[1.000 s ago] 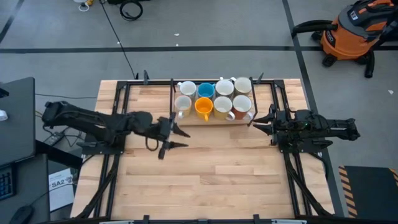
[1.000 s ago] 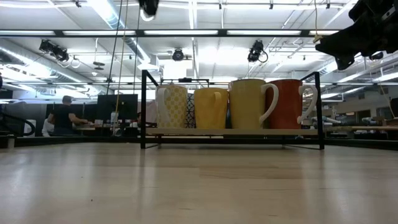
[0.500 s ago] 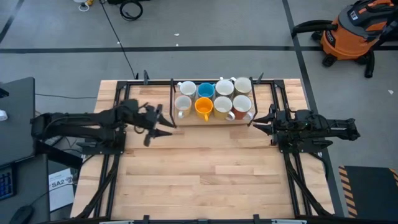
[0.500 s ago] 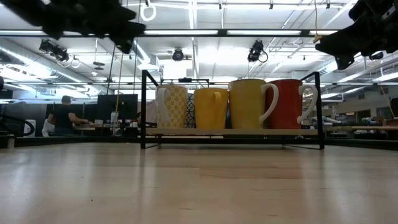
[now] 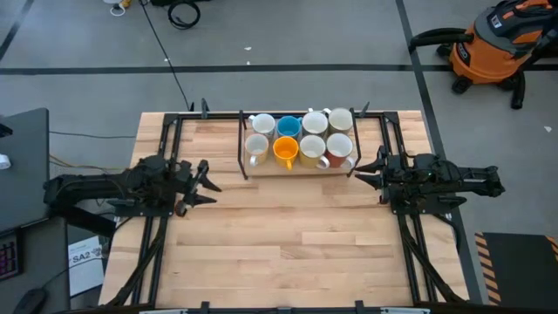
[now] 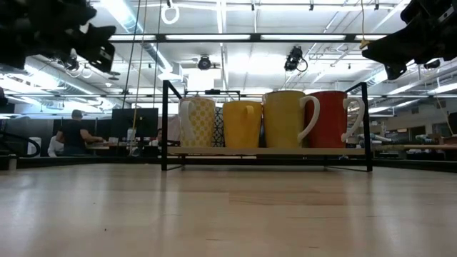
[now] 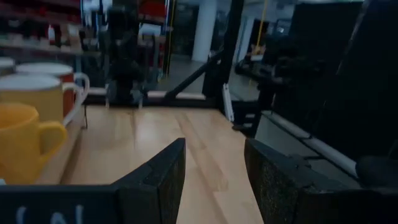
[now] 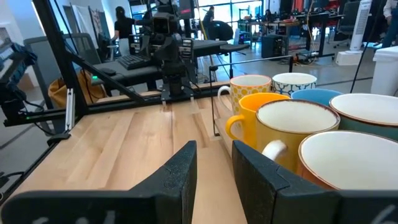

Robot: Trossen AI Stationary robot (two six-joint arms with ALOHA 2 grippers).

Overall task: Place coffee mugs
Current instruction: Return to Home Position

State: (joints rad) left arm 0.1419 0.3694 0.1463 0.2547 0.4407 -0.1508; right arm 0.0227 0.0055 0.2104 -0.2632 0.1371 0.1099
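Observation:
Several coffee mugs (image 5: 301,139) stand upright in two rows inside a black wire rack (image 5: 242,155) at the table's far middle. Among them are an orange one (image 5: 285,151), a blue one (image 5: 289,127) and a reddish-brown one (image 5: 339,150); the rest are white, cream or yellow. My left gripper (image 5: 209,181) hovers level near the table's left side, well left of the rack, open with nothing between its fingers (image 7: 214,155). My right gripper (image 5: 359,169) hovers level just right of the rack's front corner, open, with nothing between its fingers (image 8: 214,155).
Black arm frames (image 5: 161,209) (image 5: 410,227) run along both sides of the tabletop. The wooden tabletop (image 5: 288,235) stretches from the rack to the near edge. An orange shop vacuum (image 5: 497,44) stands on the floor beyond the far right corner. A person (image 6: 71,135) sits at a desk far behind.
My left gripper has drawn back from beside the rack's front left corner toward the table's left edge, sinking somewhat and rolling a little. It stays open and holds nothing. The mugs and my right gripper have kept still.

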